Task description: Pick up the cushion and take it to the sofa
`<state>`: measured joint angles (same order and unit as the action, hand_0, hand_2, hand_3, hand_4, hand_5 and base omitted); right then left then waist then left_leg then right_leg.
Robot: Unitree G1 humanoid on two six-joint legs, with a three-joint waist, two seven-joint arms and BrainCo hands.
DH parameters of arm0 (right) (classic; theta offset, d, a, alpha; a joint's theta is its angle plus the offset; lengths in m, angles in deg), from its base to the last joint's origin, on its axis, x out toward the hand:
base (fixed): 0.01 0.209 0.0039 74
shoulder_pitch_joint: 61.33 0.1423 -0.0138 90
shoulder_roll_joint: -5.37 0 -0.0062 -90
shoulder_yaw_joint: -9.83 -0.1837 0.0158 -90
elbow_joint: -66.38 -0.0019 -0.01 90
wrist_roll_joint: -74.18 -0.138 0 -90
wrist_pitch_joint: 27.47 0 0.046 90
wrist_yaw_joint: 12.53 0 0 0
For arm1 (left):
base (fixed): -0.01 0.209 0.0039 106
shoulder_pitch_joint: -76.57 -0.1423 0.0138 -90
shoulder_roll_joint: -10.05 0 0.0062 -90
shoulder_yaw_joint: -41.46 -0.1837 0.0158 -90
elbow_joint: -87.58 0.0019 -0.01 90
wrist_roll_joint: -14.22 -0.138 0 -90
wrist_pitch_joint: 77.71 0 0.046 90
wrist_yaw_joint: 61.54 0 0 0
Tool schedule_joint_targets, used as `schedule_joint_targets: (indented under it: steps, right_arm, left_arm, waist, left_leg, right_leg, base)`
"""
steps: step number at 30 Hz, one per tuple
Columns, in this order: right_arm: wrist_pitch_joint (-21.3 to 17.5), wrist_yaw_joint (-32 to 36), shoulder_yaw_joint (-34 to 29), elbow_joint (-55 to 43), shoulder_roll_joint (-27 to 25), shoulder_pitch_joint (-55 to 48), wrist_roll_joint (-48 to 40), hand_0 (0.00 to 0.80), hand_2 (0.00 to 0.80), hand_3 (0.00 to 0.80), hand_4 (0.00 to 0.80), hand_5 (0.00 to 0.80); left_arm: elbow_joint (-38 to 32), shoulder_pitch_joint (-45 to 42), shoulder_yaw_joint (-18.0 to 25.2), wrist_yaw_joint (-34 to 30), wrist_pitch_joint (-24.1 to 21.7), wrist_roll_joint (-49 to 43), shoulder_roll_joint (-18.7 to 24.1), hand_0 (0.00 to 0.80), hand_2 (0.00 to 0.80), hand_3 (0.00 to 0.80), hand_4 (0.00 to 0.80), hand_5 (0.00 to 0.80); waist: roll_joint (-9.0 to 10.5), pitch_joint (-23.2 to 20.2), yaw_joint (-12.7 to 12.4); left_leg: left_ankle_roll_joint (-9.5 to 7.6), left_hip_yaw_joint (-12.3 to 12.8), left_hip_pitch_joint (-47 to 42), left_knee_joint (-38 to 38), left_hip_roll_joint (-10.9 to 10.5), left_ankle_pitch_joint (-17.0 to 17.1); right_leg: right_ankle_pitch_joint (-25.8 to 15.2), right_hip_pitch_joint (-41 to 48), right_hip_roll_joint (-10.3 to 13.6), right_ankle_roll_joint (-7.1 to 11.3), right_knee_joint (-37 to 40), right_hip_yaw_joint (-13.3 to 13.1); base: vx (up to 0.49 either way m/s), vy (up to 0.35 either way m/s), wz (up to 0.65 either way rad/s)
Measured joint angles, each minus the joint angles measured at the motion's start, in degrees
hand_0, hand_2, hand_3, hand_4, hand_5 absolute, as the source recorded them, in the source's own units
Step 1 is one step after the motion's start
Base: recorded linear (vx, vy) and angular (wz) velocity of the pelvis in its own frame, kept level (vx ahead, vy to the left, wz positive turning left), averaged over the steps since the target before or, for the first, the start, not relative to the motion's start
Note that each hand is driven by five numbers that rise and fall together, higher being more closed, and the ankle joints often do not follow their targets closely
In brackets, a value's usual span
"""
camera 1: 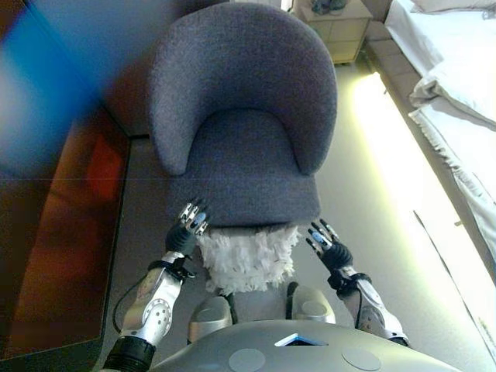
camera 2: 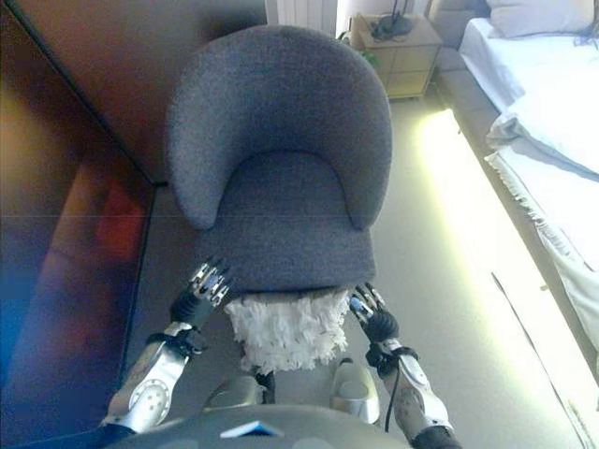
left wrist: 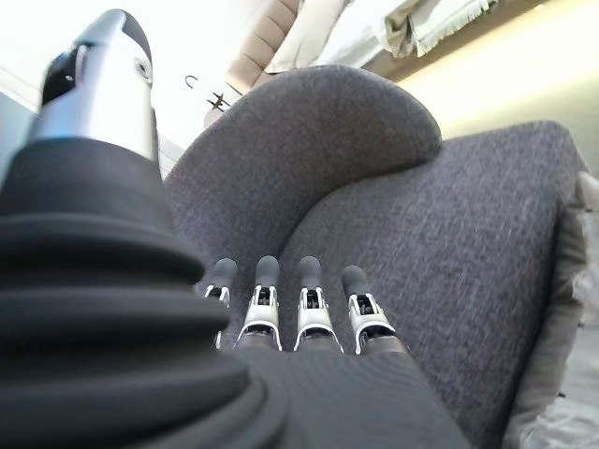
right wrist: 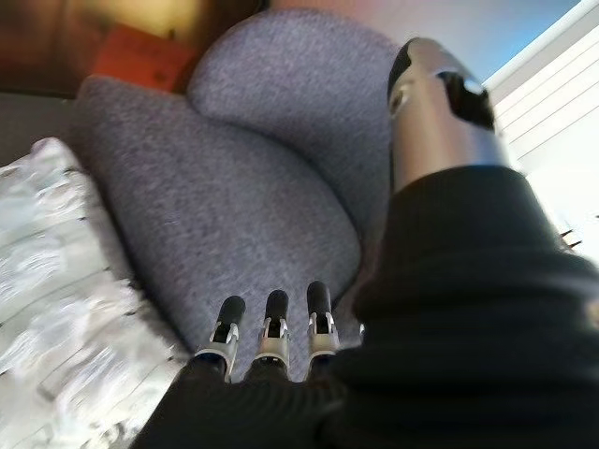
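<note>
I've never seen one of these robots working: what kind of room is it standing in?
Probably a bedroom or hotel room: a grey armchair stands before the robot, a bed with white bedding lies to the right, and a small bedside cabinet sits behind the chair.

The two head views look steeply down on the grey armchair (camera 1: 240, 116), sharing it and the floor. Each wrist camera looks along its own hand from very close, facing the armchair's seat and backrest.
</note>
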<state>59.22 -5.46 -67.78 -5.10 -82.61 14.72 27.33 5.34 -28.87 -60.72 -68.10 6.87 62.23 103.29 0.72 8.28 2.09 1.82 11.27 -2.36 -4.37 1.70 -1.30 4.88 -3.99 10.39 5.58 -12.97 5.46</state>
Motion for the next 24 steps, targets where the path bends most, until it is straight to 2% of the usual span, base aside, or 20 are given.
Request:
schedule_joint_targets:
  steps: [2, 5, 8, 10, 13, 16, 20, 22, 24]
  right_arm:
    - [-0.4, 0.0, 0.0, 0.0, 0.0, 1.0, 0.8, 0.0, 0.0, 0.0, 0.0, 0.0]
    - [-1.0, -0.8, 0.1, 0.0, -0.2, 2.7, 3.6, 0.0, 0.0, 0.0, 0.0, 0.0]
    - [-2.3, -4.6, 1.1, -0.1, -2.6, 3.4, 11.8, 0.0, 0.0, 0.0, 0.0, 0.0]
    - [-2.2, -4.5, 1.6, -1.2, -4.8, 4.1, 11.3, 0.0, 0.0, 0.0, 0.0, 0.0]
    - [-1.1, 0.3, 0.5, -1.6, -4.5, 4.8, 3.5, 0.0, 0.0, 0.0, 0.0, 0.0]
    - [2.1, 11.5, -0.2, -1.8, -1.8, 4.8, -9.9, 0.0, 0.0, 0.0, 0.0, 0.0]
    - [8.8, 28.2, 0.1, -1.9, 3.8, 4.9, -24.5, 0.0, 0.0, 0.0, 0.0, 0.0]
    - [11.0, 32.6, 0.2, -2.0, 5.7, 4.9, -29.3, 0.0, 0.0, 0.0, 0.0, 0.0]
    - [11.0, 33.7, 0.1, -2.0, 6.2, 4.8, -30.6, 0.0, 0.0, 0.0, 0.0, 0.0]
  left_arm:
    - [0.1, -0.1, 0.1, 0.7, -0.2, -0.6, 0.0, 0.0, 0.0, 0.0, 0.0, 0.0]
    - [0.4, 0.4, 0.0, 4.0, -1.2, -7.9, 0.7, 0.0, 0.0, 0.0, 0.0, 0.0]
    - [2.4, 2.5, 0.3, 6.7, -1.5, -10.1, 1.1, 0.0, 0.0, 0.0, 0.0, 0.0]
    - [2.5, 3.0, 1.8, 5.4, -0.9, -7.5, 0.5, 0.0, 0.0, 0.0, 0.0, 0.0]
    - [2.5, 2.8, 3.4, -1.1, 2.8, 0.6, -1.7, 0.0, 0.0, 0.0, 0.0, 0.0]
    - [2.6, 2.8, 3.0, -12.5, 8.5, 11.4, -4.4, 0.0, 0.0, 0.0, 0.0, 0.0]
    - [3.2, 2.1, 2.3, -28.3, 16.3, 26.2, -8.7, 0.0, 0.0, 0.0, 0.0, 0.0]
    - [3.4, 2.1, 2.3, -32.3, 18.2, 28.2, -10.2, 0.0, 0.0, 0.0, 0.0, 0.0]
    - [4.0, 2.1, 2.1, -33.7, 18.6, 28.1, -10.5, 0.0, 0.0, 0.0, 0.0, 0.0]
  waist:
    - [-0.09, 0.1, -0.3]
    - [-0.42, 0.2, -1.5]
    - [-0.76, 0.1, -1.7]
    - [-1.08, -0.2, -1.6]
    - [-1.38, -0.8, -2.0]
    - [-1.62, -1.9, -3.0]
    - [-1.91, -2.2, -3.3]
    - [-1.87, -2.2, -3.1]
    - [-1.68, -3.3, -3.0]
  left_leg:
    - [0.11, 1.5, -1.0, 0.7, 0.3, -0.1]
    - [0.46, 3.0, -1.2, 0.6, 1.3, -0.5]
    - [0.67, 2.8, -1.2, 0.6, 2.0, -0.4]
    - [0.68, 2.6, -1.3, 0.7, 2.2, -0.4]
    - [0.69, 1.9, -2.2, 1.3, 2.5, -0.4]
    - [0.98, 1.2, -2.0, 1.8, 2.4, -0.3]
    - [1.24, 0.5, -2.0, 2.2, 2.3, -0.1]
    - [1.43, 0.5, -1.9, 2.8, 2.3, 0.0]
    - [1.45, 0.6, -1.8, 3.5, 2.4, 0.1]
  right_leg:
    - [-0.2, 0.3, 0.8, 0.17, 0.5, 1.8]
    - [-1.5, 0.3, 1.7, 0.13, 1.4, 5.6]
    - [-2.3, 1.3, 0.8, 0.0, 2.6, 6.3]
    - [-2.8, 2.1, 0.5, -0.09, 3.8, 6.8]
    - [-3.7, 4.6, -0.1, -0.06, 6.5, 7.9]
    - [-4.0, 5.0, -0.1, 0.03, 7.6, 8.8]
    - [-4.4, 6.0, -0.2, 0.04, 8.7, 9.8]
    - [-4.4, 6.5, -0.2, 0.08, 9.0, 10.2]
    - [-4.4, 6.8, -0.1, 0.17, 9.3, 11.0]
  base:
    - [-0.005, 0.002, -0.28]
    - [0.013, -0.033, -0.3]
    - [0.053, -0.034, -0.02]
    - [0.075, -0.038, 0.07]
    - [0.052, -0.028, 0.12]
    - [0.005, 0.005, 0.12]
    - [0.022, -0.008, 0.11]
    - [-0.009, -0.008, 0.1]
    - [-0.045, 0.003, 0.16]
